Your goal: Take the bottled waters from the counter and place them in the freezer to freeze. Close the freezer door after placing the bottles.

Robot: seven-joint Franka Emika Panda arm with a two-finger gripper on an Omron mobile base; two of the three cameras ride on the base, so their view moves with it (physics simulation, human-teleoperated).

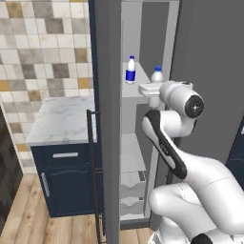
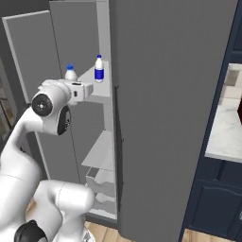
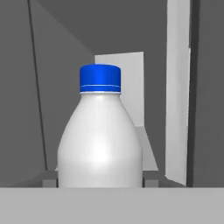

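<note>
Two bottled waters are at the open freezer [image 1: 133, 95]. The one with the dark-blue label [image 1: 130, 70] [image 2: 99, 69] stands upright at the back of a light grey shelf. In front of it is the plain whitish bottle [image 1: 157, 75] [image 2: 70, 73] [image 3: 100, 144], upright with its blue cap up. My gripper [image 1: 153, 86] [image 2: 75, 89] [image 3: 100, 179] is shut on its lower body, which fills the hand view between my fingertips [image 3: 50, 178]. Whether its base touches the shelf is hidden. The freezer door [image 1: 112, 143] stands open, edge-on, with its black bar handle to the left. The marble counter [image 1: 66, 119] lies beyond it.
A navy blue cabinet [image 1: 66, 181] sits under the counter, against a tiled wall. White drawers [image 1: 131, 188] [image 2: 101, 182] fill the freezer's bottom. A wide dark grey panel [image 2: 175, 118] stands right of the opening, with another marble counter [image 2: 227, 127] past it. My arm's elbow hangs before the lower shelves.
</note>
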